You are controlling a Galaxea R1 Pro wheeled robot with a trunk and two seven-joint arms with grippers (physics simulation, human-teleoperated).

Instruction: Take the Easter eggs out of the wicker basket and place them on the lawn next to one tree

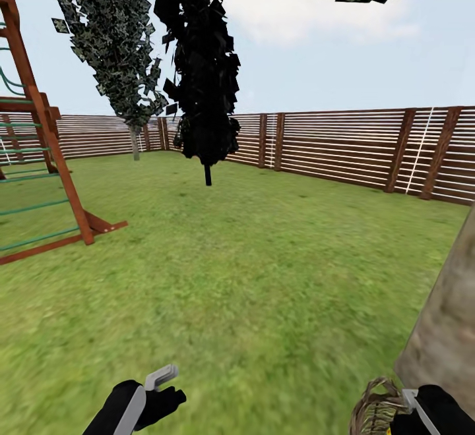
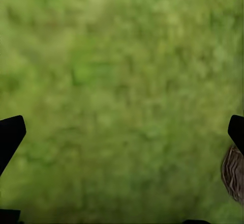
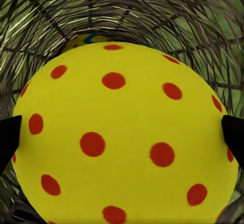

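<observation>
**Reaching into the basket for a yellow egg**

Sitting between the two black fingertips of the right gripper (image 3: 122,132) is a big yellow egg (image 3: 122,132) with red dots. One fingertip (image 3: 9,135) is at each side of the egg, right at its edge. I cannot tell if they touch or squeeze it. The egg looks round from here, so I cannot tell which way its long side points. Behind it a second egg (image 3: 84,40) peeks out, with a bit of blue line on it. Most of that one is hidden. Brown woven basket (image 3: 46,25) walls go all around both eggs.

From the head camera, the basket (image 1: 376,408) is at the bottom right on the lawn (image 1: 251,270), cut off by the edge. It is just beside the thick pale trunk of the tree (image 1: 445,329). The right arm comes down at the basket rim.

The left gripper (image 2: 122,127) hangs over bare grass with its fingers spread wide and nothing between them. A bit of the basket shows at the side of its view.

Far off stand two dark thin trees (image 1: 201,72), a wooden fence (image 1: 343,145) and a climbing frame (image 1: 39,151).
</observation>
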